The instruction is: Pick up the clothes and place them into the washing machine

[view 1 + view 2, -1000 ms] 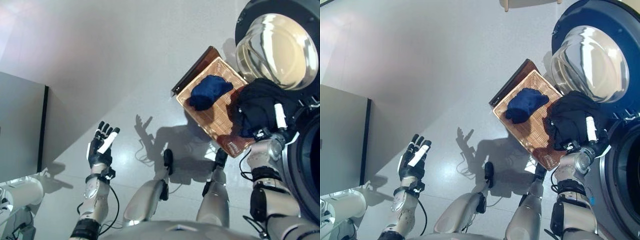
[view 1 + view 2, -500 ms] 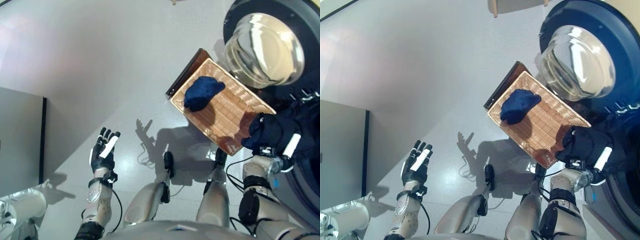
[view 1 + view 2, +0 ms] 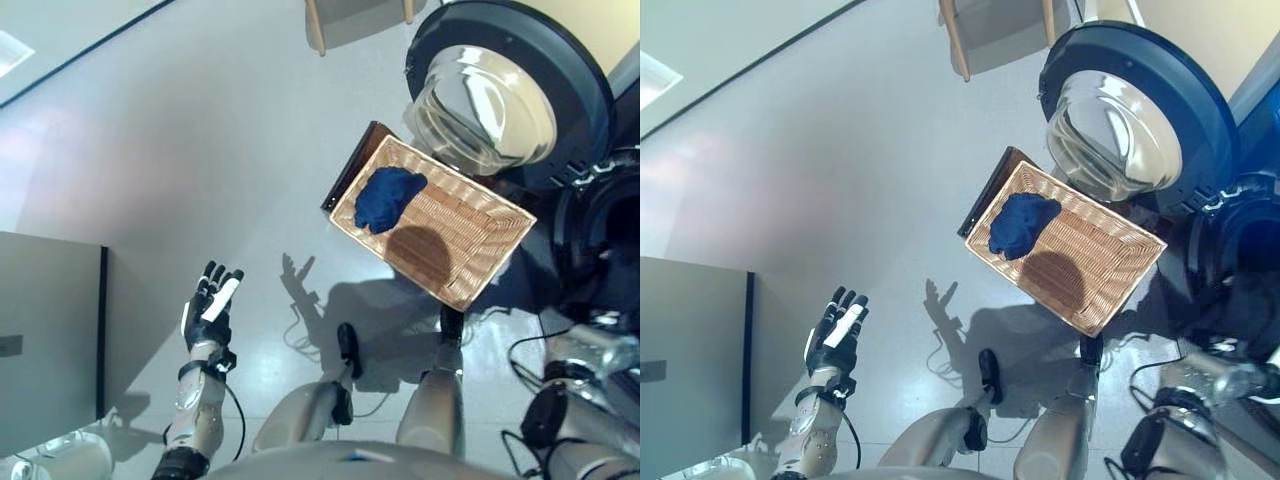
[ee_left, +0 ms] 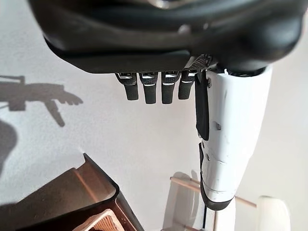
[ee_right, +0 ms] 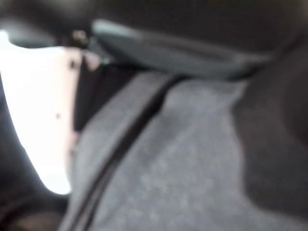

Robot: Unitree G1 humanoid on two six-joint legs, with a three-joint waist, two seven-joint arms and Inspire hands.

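Note:
A dark blue garment [image 3: 388,198] lies at the left end of a wicker basket [image 3: 480,230] on a dark brown stand. The washing machine's round glass door [image 3: 480,95] stands open beyond it, and the dark drum opening [image 3: 600,240] is at the right edge. My right forearm reaches to that opening, and a black garment [image 3: 1240,305] shows there. In the right wrist view, dark cloth [image 5: 183,159] fills the frame against my right hand [image 5: 43,120], which is shut on it. My left hand [image 3: 208,310] is held up over the floor at the lower left, open and empty.
The dark brown stand shows under the basket's left end. A grey cabinet [image 3: 45,340] stands at the left edge. Wooden chair legs [image 3: 360,20] show at the top, near the machine door.
My right hand has carried the black garment from above the basket's right end over to the machine's opening at the right. The camera has shifted. My left hand stays raised and open.

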